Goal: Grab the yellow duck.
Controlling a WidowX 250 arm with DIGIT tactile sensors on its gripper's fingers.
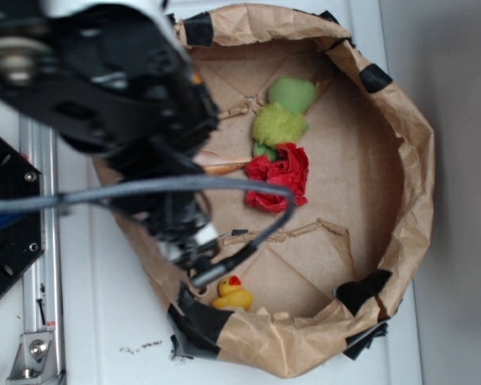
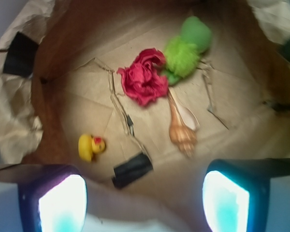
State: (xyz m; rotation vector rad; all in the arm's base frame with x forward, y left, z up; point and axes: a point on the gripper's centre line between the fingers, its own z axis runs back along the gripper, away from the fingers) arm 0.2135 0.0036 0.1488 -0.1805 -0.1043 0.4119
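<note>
The yellow duck (image 1: 233,295) is tiny and glossy with a red-orange beak. It sits on the floor of the brown paper basket (image 1: 413,152), near the front rim. In the wrist view the duck (image 2: 91,146) lies left of centre, above the left finger. My gripper (image 2: 144,200) is open and empty, its two fingers wide apart at the bottom of the wrist view, above the basket's near rim. In the exterior view the black arm (image 1: 136,104) covers the basket's left side and hides the fingers.
A red crumpled cloth (image 2: 144,77), a fuzzy lime-green plush toy (image 2: 186,50) and a tan seashell (image 2: 182,129) lie in the basket's middle. Black tape patches (image 2: 132,169) mark the floor and rim. A metal rail (image 1: 38,265) runs along the left.
</note>
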